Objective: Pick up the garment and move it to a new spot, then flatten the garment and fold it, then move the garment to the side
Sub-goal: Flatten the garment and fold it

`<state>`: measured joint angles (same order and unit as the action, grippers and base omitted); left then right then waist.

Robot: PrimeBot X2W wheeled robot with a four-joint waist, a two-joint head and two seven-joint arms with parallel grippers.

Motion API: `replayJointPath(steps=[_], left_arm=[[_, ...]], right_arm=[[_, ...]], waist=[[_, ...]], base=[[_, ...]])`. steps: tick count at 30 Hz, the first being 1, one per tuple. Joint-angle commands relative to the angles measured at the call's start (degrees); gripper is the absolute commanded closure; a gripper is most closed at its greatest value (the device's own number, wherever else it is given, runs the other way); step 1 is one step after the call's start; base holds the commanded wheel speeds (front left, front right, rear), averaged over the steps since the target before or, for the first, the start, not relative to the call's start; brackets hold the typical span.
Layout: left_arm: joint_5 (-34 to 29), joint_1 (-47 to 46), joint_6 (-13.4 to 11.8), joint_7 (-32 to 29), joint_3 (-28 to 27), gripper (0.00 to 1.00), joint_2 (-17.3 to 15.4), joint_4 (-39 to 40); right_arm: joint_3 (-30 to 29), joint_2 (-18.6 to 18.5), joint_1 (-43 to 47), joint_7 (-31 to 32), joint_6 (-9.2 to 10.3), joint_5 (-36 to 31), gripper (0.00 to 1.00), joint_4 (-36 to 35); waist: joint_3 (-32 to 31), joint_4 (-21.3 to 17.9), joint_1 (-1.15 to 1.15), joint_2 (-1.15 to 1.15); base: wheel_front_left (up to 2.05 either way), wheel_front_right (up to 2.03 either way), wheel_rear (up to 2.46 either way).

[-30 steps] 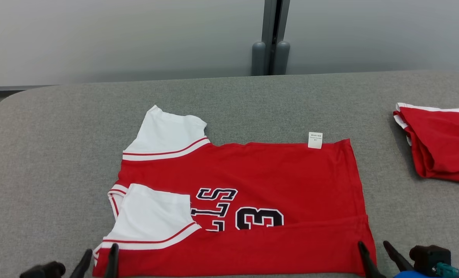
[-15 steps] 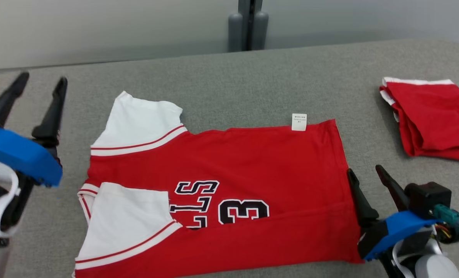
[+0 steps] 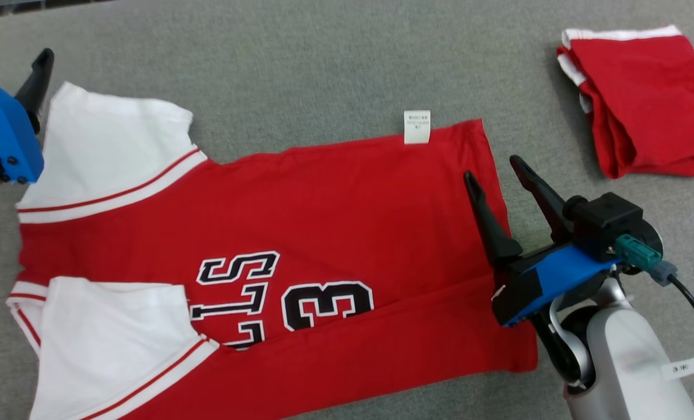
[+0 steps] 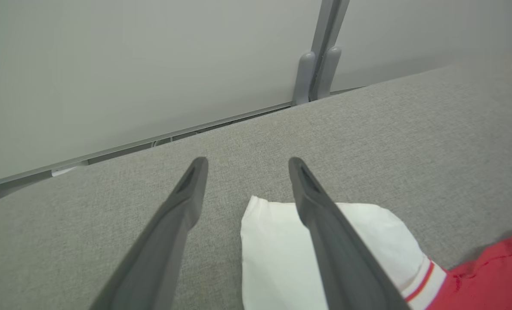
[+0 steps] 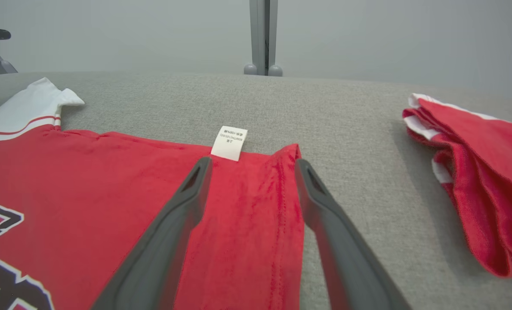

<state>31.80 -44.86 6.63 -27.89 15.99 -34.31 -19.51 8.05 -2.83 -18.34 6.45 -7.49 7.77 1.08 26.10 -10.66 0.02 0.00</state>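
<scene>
Red jersey flat on table (near edge folded). Left gripper: spread, at sleeve. Right gripper: spread, at hem.

There are two garments, one jersey and one folded garment, two sleeves, one tag, one table, and two grippers, left gripper and right gripper.

**Arms reach across to the far edge**

Over the last second the left gripper has travelled from the corner of the near sleeve to the far sleeve, and its fingers now straddle that sleeve's outer corner. The right gripper has gone from the near right corner of the jersey up its right edge, toward the label. The head camera has tipped downward.
</scene>
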Motion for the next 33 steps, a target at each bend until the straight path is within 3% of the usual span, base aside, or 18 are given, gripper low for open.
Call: replayJointPath(steps=[1, 8, 22, 23, 24, 26, 27, 33], left_arm=[[0.53, -1.40, 0.36, -0.60, 0.37, 0.00, -0.33, -1.48], [2.02, -3.04, 0.63, -2.13, 1.74, 0.00, -0.96, -6.98], [6.46, -2.67, 1.01, -4.48, 6.72, 0.00, -1.49, -8.38], [6.71, -2.70, 1.02, -4.69, 7.11, 0.06, -1.42, -8.42], [6.90, -2.81, 1.02, -4.74, 7.42, 0.42, -1.36, -8.41], [7.24, -3.34, 1.02, -4.17, 7.91, 0.95, -1.36, -8.10], [7.43, -3.63, 1.03, -3.78, 8.25, 1.00, -1.42, -7.87], [8.25, -4.45, 0.87, 0.32, 9.70, 1.00, -1.97, -5.66]], right_arm=[[0.23, -0.13, -1.29, -0.50, -0.01, 0.06, 0.00, 0.04], [0.96, -0.12, -2.94, -1.78, -0.01, 0.34, 0.00, 0.98], [2.54, -0.12, -5.32, -2.51, -0.01, 1.08, 0.00, 2.68], [2.49, -0.12, -5.36, -2.59, -0.01, 1.09, 0.00, 2.73], [2.38, -0.12, -5.33, -2.66, -0.01, 1.10, 0.00, 2.83], [2.10, -0.12, -5.73, -2.68, -0.01, 1.10, 0.00, 3.16], [1.91, -0.12, -6.06, -2.61, -0.01, 1.01, 0.00, 3.37], [-0.39, -0.13, -9.46, 0.46, -0.01, -2.59, 0.00, 7.31]], waist=[[1.20, -0.02, -0.02, 0.00], [3.78, -0.84, -0.02, 0.00], [5.45, -2.70, -0.02, 0.00], [5.53, -2.74, -0.02, 0.00], [5.57, -2.72, -0.02, 0.00], [5.52, -2.56, -0.02, 0.00], [5.37, -2.39, -0.02, 0.00], [3.60, -0.59, -0.02, 0.00]], base=[[0.00, 0.00, 0.00], [0.00, 0.00, 0.00], [0.00, 0.00, 0.00], [0.00, 0.00, 0.00], [0.00, 0.00, 0.00], [0.00, 0.00, 0.00], [0.00, 0.00, 0.00], [0.00, 0.00, 0.00]])
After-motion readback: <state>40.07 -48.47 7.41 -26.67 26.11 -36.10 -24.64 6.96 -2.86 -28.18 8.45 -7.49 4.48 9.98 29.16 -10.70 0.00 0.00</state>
